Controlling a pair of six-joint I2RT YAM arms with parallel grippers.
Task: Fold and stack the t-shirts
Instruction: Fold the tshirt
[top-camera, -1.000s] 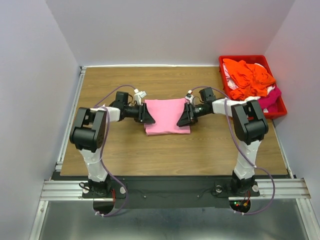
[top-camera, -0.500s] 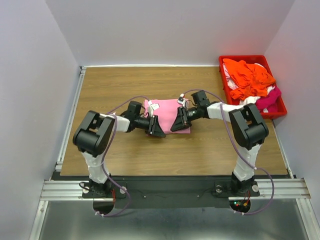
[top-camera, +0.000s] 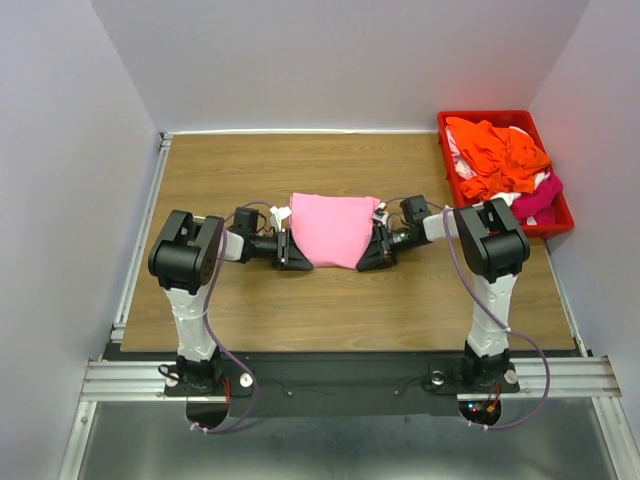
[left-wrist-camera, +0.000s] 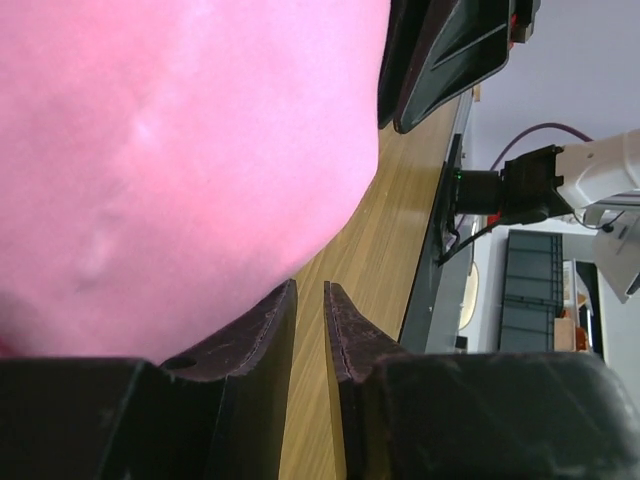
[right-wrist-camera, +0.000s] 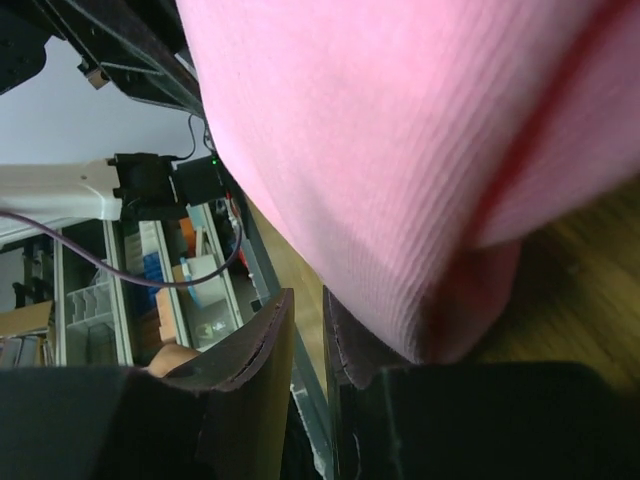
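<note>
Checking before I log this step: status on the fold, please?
Left gripper and right gripper nearly closed at the pink t-shirt's sides; grip unconfirmed. Shirt spans the gap between them. Other shirts sit in red bin, far right.

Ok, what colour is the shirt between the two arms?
Light pink, plain, no print. The t-shirt shows best in the top external view.

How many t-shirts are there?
4 that show. The pink t-shirt is between the left hand and right hand; the orange t-shirt, white t-shirt and magenta t-shirt lie heaped in the red bin. More may hide underneath.
</note>
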